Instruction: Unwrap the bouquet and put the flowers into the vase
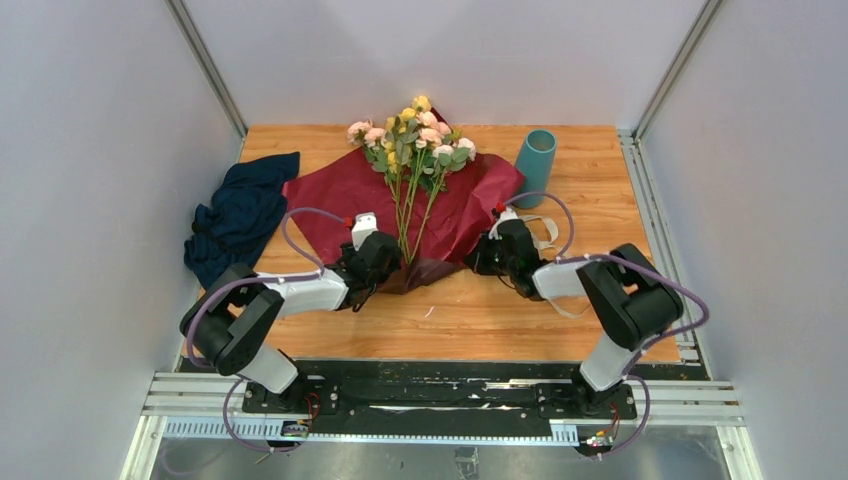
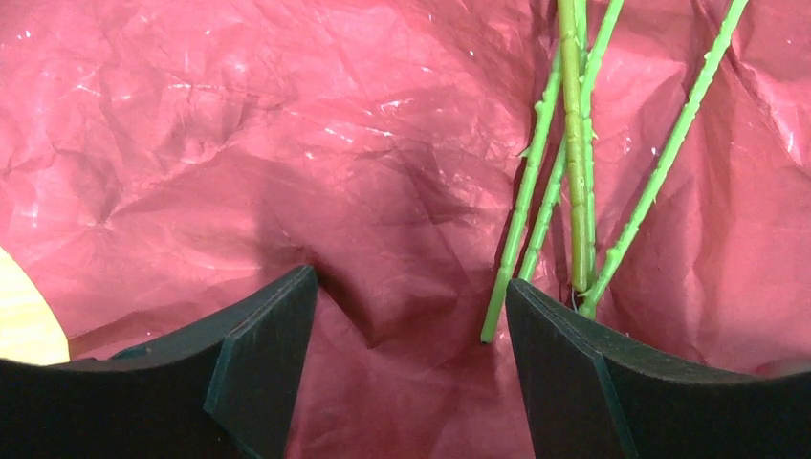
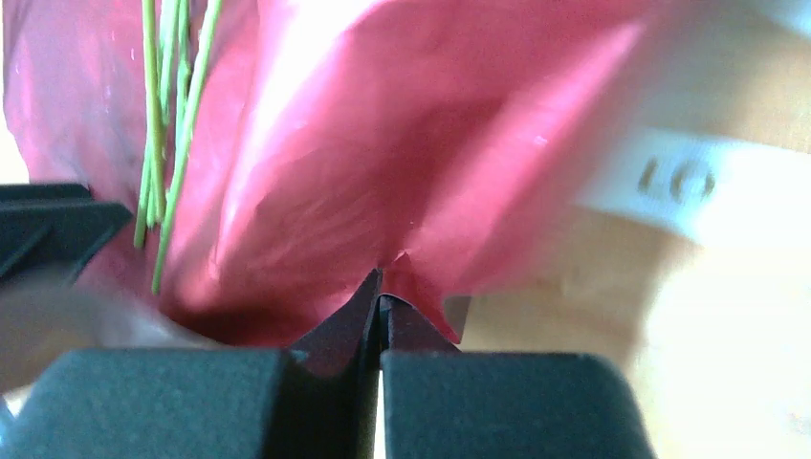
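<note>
Flowers: the flowers (image 1: 415, 140) lie flat on the opened wrapping paper (image 1: 335, 195) in the middle of the table (image 1: 600, 200), with the blooms at the far side and the cut ends toward the arms.
Long axis: the stems (image 2: 574, 143) run from far to near. They are close together at the near end and spread a little toward the blooms.
Left gripper: the left gripper (image 2: 411, 354) has its jaws wide apart and grasps nothing. It hovers low over the paper, just at the cut ends.
Stems against the fingers: in the left wrist view only one cut end comes down between the two fingers (image 2: 258, 363), but not in the middle. It stands just beside the right-side finger, well apart from the left-side one. I cannot tell if one end touches that finger.
Right gripper: the right gripper (image 3: 381, 306) is clenched on the edge of the paper, with a fold pinched at its tips and raised from the wood.
Nearer arm: the left one is nearer, because the stems point almost into its jaws. The right one is to the side, with raised paper between it and the stems.
Ribbon: the ribbon (image 3: 689, 182) lies loose on the wood beside the right gripper.
Vase: the vase (image 1: 535, 165) stands upright at the far right, near the corner of the paper, on the right arm's side.
Coming move, as I judge: the left gripper should shift a little toward the stems so that they sit central, then close across them.
</note>
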Available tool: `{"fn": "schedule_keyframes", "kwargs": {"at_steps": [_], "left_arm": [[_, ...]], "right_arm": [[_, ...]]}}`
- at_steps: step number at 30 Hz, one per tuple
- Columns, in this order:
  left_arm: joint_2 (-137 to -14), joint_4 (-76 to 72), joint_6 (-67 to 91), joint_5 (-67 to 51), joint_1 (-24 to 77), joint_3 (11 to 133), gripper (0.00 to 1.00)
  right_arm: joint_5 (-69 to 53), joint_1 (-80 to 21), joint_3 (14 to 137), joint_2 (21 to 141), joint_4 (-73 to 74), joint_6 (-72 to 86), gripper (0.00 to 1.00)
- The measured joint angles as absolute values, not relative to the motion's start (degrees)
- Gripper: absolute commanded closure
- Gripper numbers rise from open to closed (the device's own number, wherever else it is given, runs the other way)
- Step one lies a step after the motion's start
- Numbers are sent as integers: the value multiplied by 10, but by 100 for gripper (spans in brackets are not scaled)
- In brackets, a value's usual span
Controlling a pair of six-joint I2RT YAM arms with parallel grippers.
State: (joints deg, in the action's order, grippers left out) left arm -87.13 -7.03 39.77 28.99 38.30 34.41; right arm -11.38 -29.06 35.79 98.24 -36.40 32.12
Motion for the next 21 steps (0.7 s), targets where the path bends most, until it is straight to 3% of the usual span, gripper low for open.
{"fn": "schedule_keyframes", "kwargs": {"at_steps": [4,9,13,17,21], "left_arm": [[-856,-60,399,277,386,337,24],[-841,-39,399,274,420,336,24],[-838,-29,402,276,462,337,24],[-838,-24,409,276,488,337,24],[-829,-22,414,277,498,333,25]], "right_arm": [[-89,-320,318,894,-302,316,98],[-52,-337,282,764,-243,307,63],[8,-337,269,626,-159,291,46],[45,-328,272,517,-104,276,44],[57,-304,292,495,-75,265,47]]}}
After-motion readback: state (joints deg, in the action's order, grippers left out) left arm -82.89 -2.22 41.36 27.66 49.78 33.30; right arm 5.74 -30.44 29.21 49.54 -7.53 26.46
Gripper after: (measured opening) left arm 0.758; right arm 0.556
